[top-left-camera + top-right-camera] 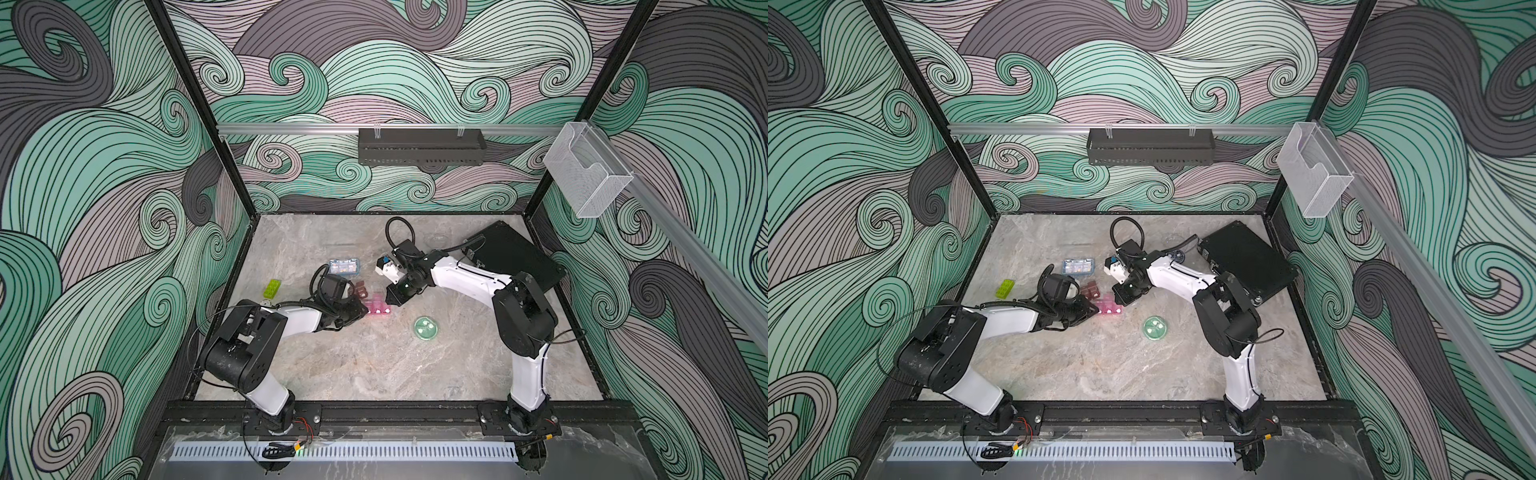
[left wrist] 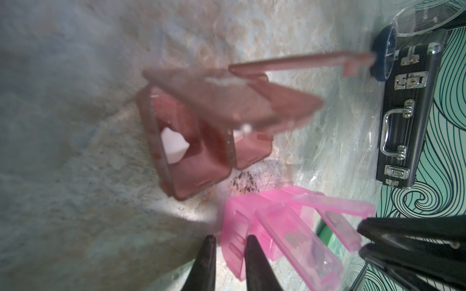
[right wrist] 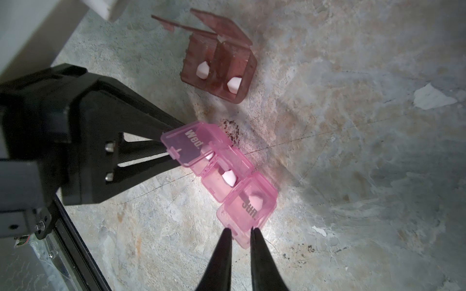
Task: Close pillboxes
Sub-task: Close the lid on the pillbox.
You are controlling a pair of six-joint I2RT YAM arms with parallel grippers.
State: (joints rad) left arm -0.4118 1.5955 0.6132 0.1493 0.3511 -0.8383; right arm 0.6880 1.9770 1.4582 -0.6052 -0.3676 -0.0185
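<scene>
Mid-bench (image 1: 374, 365), the left hand (image 2: 230, 238) clamped the pink box (image 3: 214, 182) at one end while the right hand (image 3: 240, 230), fingers slightly apart, touched its lowered Sun lid (image 3: 248, 201); its middle lid (image 3: 234, 161) and the brown box (image 3: 219, 68) stood open.

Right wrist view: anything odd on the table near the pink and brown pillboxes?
Yes. A dark reddish speckled stain sits on the table between the brown pillbox and the pink pillbox, like spilled residue. Pale chipped-looking patches also mark the surface farther off.

On the pink pillbox (image 3: 214, 184) — "Wed" on one end lid (image 3: 187, 144), "Sun" on the opposite lid (image 3: 248, 205)
</scene>
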